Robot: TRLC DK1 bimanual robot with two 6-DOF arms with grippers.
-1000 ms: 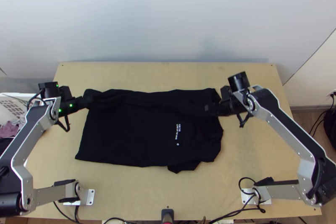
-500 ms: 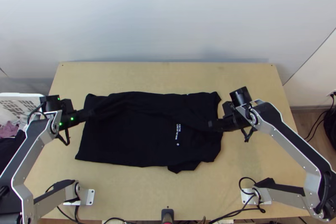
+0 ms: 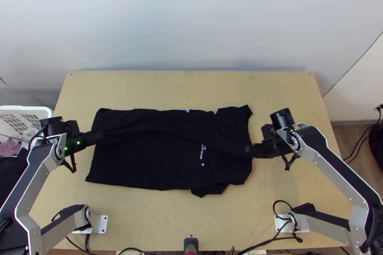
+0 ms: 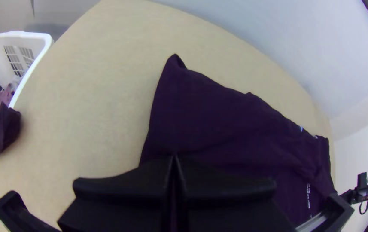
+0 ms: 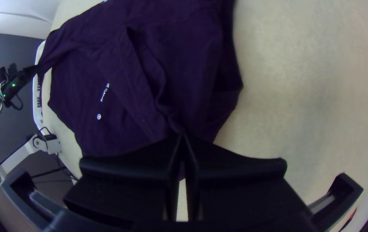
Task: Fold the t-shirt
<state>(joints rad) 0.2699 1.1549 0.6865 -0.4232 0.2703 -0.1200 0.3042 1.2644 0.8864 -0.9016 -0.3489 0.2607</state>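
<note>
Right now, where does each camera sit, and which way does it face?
Top view: high over the table's near edge, looking steeply down on the black t-shirt, left arm and right arm.
Left wrist view: on that arm's wrist, facing the shirt and white basket; left end effector at bottom.
Right wrist view: on that arm's wrist, facing the shirt; right end effector at bottom.
Both wrist views share the shirt's white print.

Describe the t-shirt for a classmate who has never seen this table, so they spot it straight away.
Find the light wooden table and look across its middle. There lies the wide black t-shirt, gripped by the left tool and the right tool. Unlike the dark cloth hanging over the white basket's rim, it shows small white print.
</note>
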